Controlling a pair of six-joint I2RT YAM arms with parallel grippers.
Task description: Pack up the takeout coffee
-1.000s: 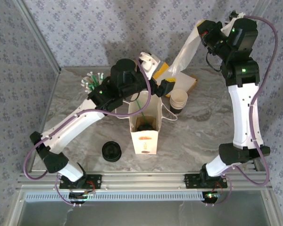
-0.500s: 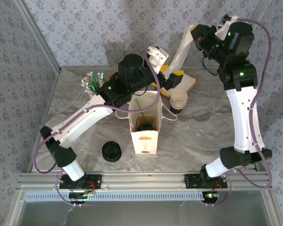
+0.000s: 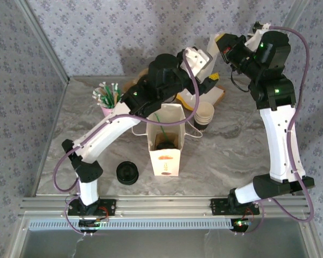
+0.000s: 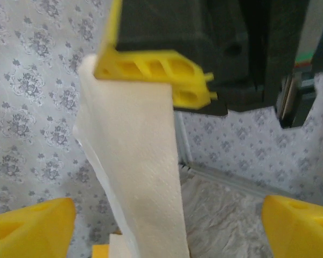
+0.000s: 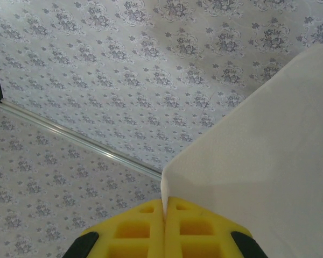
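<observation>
Across the back and both sides of the cell runs grey floral wallpaper (image 3: 97,32), and below it lies a grey-veined marble table (image 3: 242,145) with a metal rail (image 3: 161,207) along its near edge.

Both arms are raised over the table's far side. The left arm slants up from its base and reaches right, above the bag. Its wrist view looks across at the other arm. The left end effector (image 4: 164,228) is spread wide, with one yellow fingertip at each lower corner of that view. A white napkin (image 4: 145,177) hangs between them, touching neither. The right arm stands tall, its wrist bent in toward the left arm. The right end effector (image 5: 164,220) is pressed closed, pinching the napkin's top edge between its yellow fingers, and the sheet drops down from there.

A white paper bag (image 3: 164,161) stands upright and open at the table's centre. The coffee (image 3: 166,144) sits inside it, its black lid showing at the bottom, and a thin green stick (image 3: 159,121) leans against the bag's inner wall. Just right of the bag's far corner stands a stack of lidless cream cups (image 3: 203,114). Behind that stack lies a tan tray (image 3: 222,95). A low pile of black lids (image 3: 127,173) rests on the table left of the bag. A pink cup (image 3: 109,99) at the far left holds green and white sticks.
</observation>
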